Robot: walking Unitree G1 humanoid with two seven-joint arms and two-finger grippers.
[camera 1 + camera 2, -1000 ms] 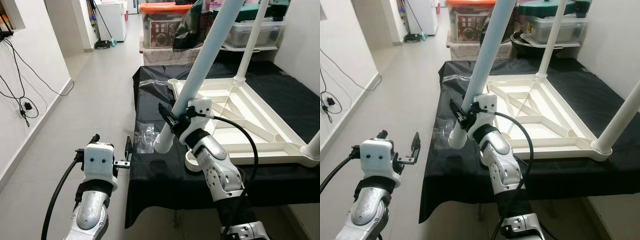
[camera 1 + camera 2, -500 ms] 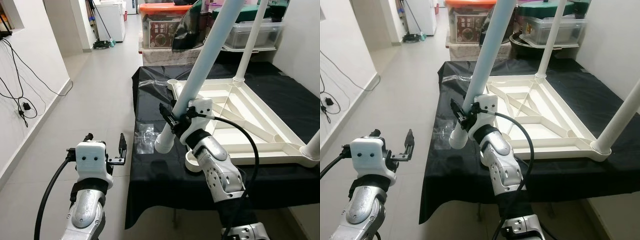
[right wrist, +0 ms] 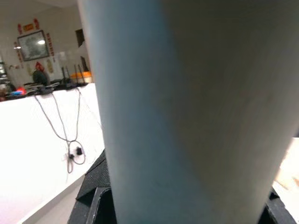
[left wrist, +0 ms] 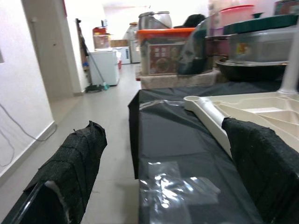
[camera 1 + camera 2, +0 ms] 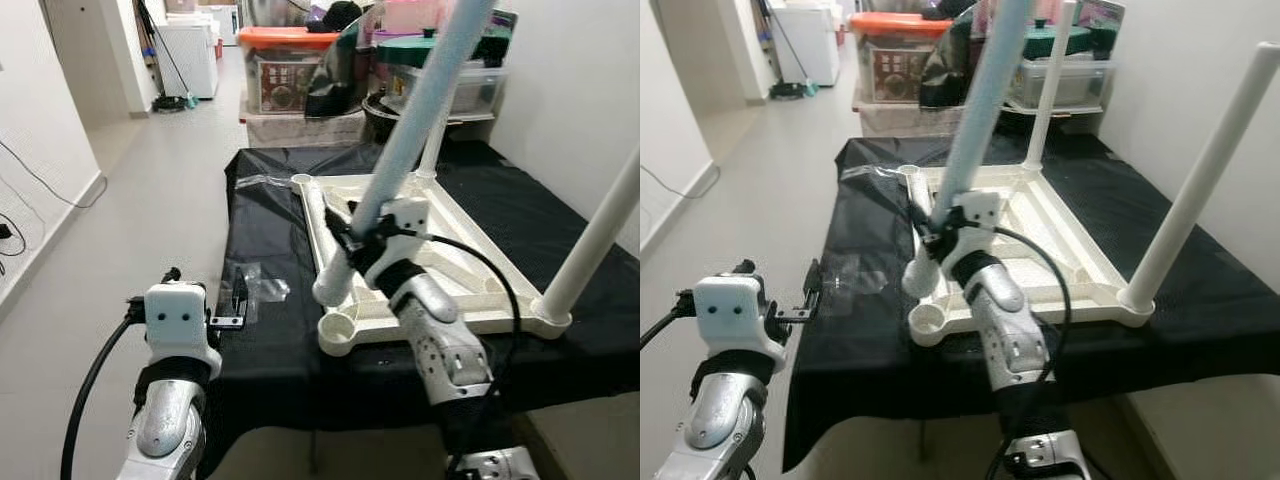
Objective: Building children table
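The white tabletop (image 5: 312,215) lies upside down on a black cloth (image 5: 262,225). Two white legs stand up from it, one at the far corner (image 5: 1050,80) and one at the near right corner (image 5: 1205,170). My right gripper (image 5: 355,237) is shut on a third pale leg (image 5: 420,110), which tilts to the right. Its lower end hovers just above the near left corner socket (image 5: 337,333), apart from it. In the right wrist view the leg (image 3: 187,116) is very close. My left gripper (image 5: 205,288) is open and holds nothing, beside the table's left edge.
Clear tape is stuck on the cloth near the left gripper. Storage boxes and a pot (image 5: 290,70) crowd the space behind the table. A white wall (image 5: 590,90) stands close on the right. Open floor (image 5: 120,200) runs along the left.
The camera has swung right and the whole scene shifted left. The held leg's lower end now hangs closer over the near left socket. The left gripper sits nearer the table edge.
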